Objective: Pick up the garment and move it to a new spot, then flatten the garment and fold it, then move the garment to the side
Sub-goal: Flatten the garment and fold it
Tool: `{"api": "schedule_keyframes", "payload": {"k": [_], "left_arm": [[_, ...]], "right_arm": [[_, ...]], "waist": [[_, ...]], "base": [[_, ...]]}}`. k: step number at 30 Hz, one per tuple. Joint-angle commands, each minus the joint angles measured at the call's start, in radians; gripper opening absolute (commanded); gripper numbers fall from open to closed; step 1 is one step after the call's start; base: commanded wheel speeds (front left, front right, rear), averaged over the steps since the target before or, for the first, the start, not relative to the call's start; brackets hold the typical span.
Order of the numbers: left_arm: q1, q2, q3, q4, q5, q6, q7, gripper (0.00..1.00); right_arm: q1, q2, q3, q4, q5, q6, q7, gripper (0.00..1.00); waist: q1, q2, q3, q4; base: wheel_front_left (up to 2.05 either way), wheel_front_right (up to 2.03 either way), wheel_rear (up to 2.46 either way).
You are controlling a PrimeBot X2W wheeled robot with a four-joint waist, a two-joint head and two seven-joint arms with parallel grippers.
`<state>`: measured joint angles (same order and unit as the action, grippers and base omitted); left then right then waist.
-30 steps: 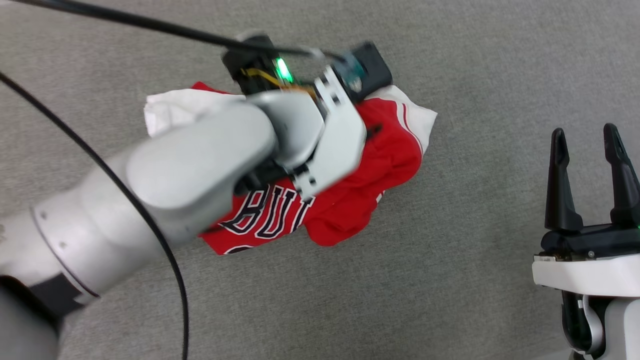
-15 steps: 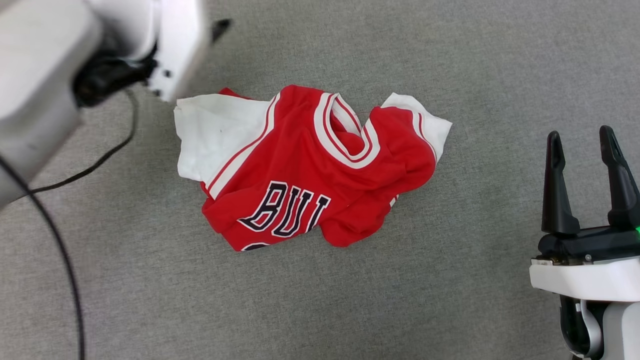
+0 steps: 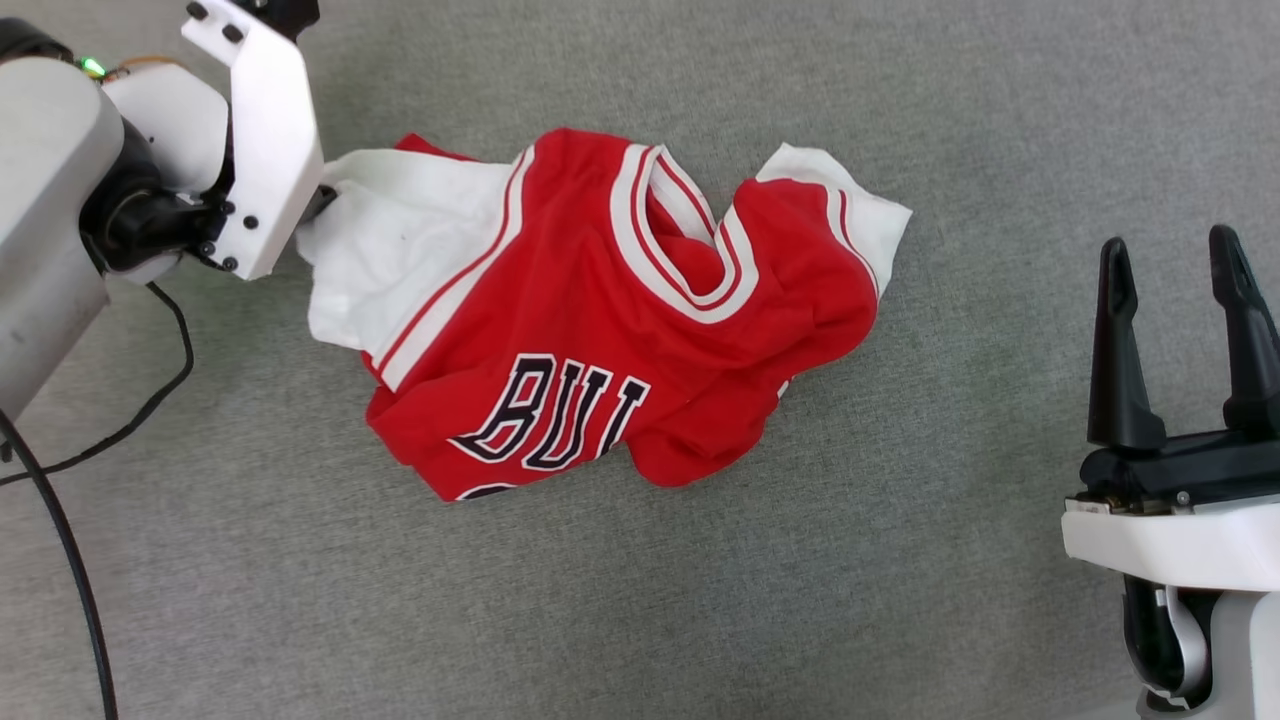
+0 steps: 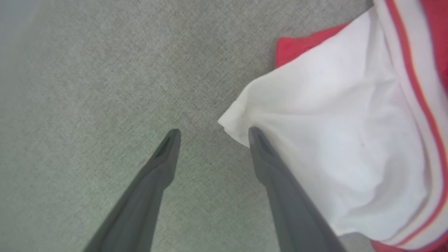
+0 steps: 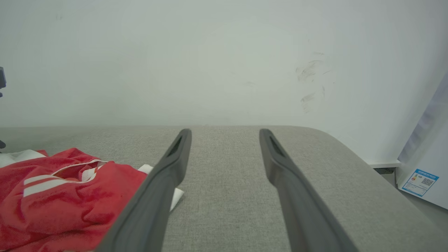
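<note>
The garment (image 3: 600,330), a red jersey with white sleeves, striped trim and black letters, lies crumpled on the grey padded surface (image 3: 900,550). My left arm's wrist (image 3: 250,150) is at the upper left, right beside the garment's white sleeve (image 3: 400,240). In the left wrist view my left gripper (image 4: 214,130) is open, with bare grey surface between its fingers. One fingertip (image 4: 253,134) hovers over the sleeve's edge (image 4: 332,147). My right gripper (image 3: 1170,250) stands open and empty at the lower right, well clear of the garment (image 5: 52,203). Its fingers (image 5: 168,175) point towards the wall.
A black cable (image 3: 150,400) trails over the surface at the left, under my left arm. A white wall (image 5: 210,63) rises behind the surface's far edge. The surface rounds off at its right corner (image 5: 350,147), beyond which stands a white unit with a label (image 5: 420,182).
My left arm, which hung over the garment, swung off to the upper left and has come back down beside the white sleeve. The head camera shifted meanwhile. The right gripper has stayed put.
</note>
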<state>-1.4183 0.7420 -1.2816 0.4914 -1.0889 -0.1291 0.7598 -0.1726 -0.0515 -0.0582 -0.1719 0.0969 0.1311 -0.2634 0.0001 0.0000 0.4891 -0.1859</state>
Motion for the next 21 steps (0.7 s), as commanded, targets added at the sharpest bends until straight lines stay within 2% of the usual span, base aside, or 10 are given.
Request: {"api": "schedule_keyframes", "payload": {"k": [1,8,10,16,17,21], "left_arm": [[0.015,-0.010,0.001,0.017,-0.002,0.000,0.004,1.00],[0.111,-0.039,-0.017,0.005,0.031,-0.001,0.102,1.00],[0.125,-0.035,-0.020,-0.012,0.037,-0.004,0.125,0.00],[0.094,-0.025,-0.013,-0.032,0.045,-0.001,0.089,0.00],[0.073,-0.023,-0.005,-0.042,0.038,-0.001,0.043,0.00],[0.053,-0.003,0.002,-0.042,0.020,0.000,-0.029,0.00]], "right_arm": [[-0.016,0.002,0.000,-0.005,0.008,-0.001,-0.002,1.00],[-0.028,0.002,-0.007,-0.003,0.011,-0.001,-0.002,1.00],[-0.029,0.002,-0.010,-0.004,0.011,-0.001,-0.002,1.00],[-0.029,0.002,-0.013,0.006,0.001,-0.001,-0.002,1.00],[-0.015,0.002,-0.015,0.012,-0.008,-0.001,-0.002,1.00],[0.007,0.002,-0.017,0.017,-0.021,-0.001,-0.002,1.00]], "waist": [[-0.0001,0.0000,0.027,-0.013],[-0.0001,0.0000,0.061,-0.024],[-0.0001,0.0000,0.064,-0.022],[-0.0001,0.0000,0.043,-0.003],[-0.0001,0.0000,0.015,0.019],[-0.0001,0.0000,-0.027,0.054]], "base": [[0.00,0.00,0.00],[0.00,0.00,0.00],[0.00,0.00,0.00],[0.00,0.00,0.00],[0.00,0.00,0.00],[0.00,0.00,0.00]]}}
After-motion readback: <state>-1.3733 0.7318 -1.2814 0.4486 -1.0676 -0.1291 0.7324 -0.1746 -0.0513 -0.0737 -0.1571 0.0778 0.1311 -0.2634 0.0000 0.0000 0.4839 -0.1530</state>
